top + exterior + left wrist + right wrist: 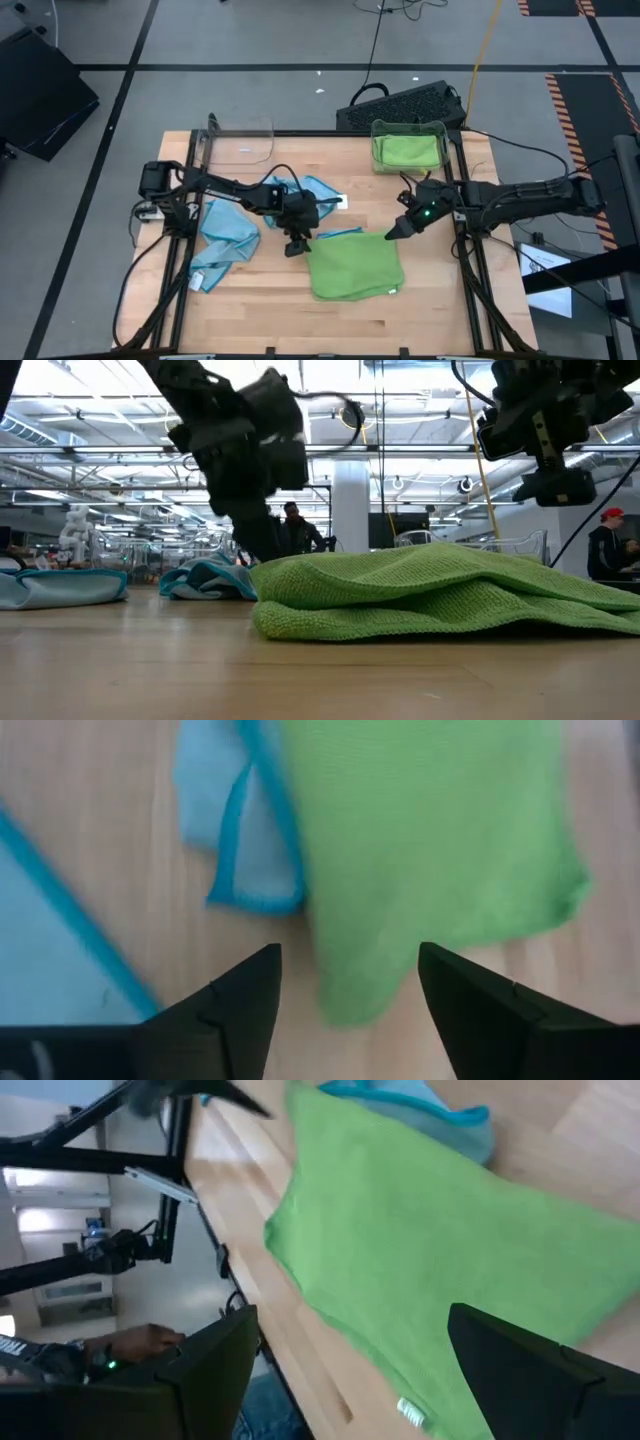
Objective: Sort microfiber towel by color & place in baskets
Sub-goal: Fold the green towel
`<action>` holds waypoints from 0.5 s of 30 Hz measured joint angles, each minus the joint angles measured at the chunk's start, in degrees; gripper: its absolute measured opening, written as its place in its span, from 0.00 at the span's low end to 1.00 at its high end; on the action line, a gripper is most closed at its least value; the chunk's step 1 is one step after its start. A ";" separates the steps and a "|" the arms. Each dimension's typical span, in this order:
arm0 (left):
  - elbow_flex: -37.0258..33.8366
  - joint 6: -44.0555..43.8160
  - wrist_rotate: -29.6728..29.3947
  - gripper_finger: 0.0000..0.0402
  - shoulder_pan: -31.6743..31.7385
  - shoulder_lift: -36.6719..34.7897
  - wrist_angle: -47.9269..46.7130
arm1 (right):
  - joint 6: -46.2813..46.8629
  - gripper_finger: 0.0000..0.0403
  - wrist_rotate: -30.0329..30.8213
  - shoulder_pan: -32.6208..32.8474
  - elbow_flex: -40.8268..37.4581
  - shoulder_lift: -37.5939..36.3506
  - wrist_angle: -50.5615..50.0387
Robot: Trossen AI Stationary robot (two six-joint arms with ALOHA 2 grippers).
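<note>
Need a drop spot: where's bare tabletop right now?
Free: front strip below the green towel, and the back middle between the clear basket and the green-filled basket. Crowded: centre, where blue towels, left gripper and right gripper converge.

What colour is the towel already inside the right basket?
Green. The towel in the right basket shows best in the high view.
</note>
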 joint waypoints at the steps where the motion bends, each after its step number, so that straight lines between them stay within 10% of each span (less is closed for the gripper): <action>1: -0.14 -0.98 -0.34 0.58 -0.01 0.28 -0.89 | -0.58 0.79 -1.07 -0.32 -0.04 -0.17 0.70; 9: 0.08 -5.23 -1.49 0.42 -0.92 2.09 2.84 | -9.94 0.79 -5.09 -0.68 -0.03 -2.81 1.41; 15: -0.02 -9.66 1.26 0.11 -2.00 2.67 1.76 | -16.99 0.79 -5.21 -0.70 -0.04 -4.28 -1.19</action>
